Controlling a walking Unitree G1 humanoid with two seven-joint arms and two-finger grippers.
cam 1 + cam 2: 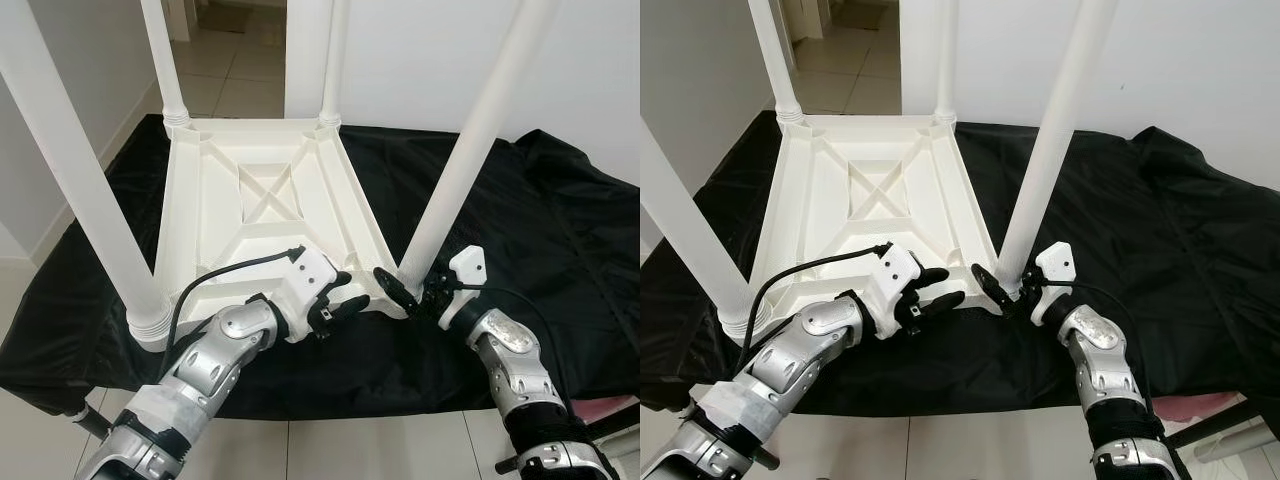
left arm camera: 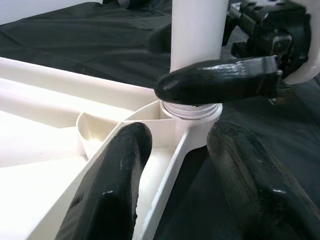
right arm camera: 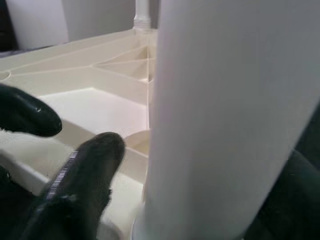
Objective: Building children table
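Upside-down white table (image 1: 250, 215) lies on black cloth (image 1: 560, 220), all 4 legs up. Near-right leg (image 1: 470, 150) stands upright in its corner socket, long axis vertical, slight tilt. Right gripper (image 1: 405, 290) at leg base, fingers spread around the leg, prob touching but can't confirm squeeze. Left gripper (image 1: 345, 300) just beside same corner, fingers parted astride the table's rim, holding nothing. Leg sits between both grippers; right arm nearer, so seating/twisting looks like its job.
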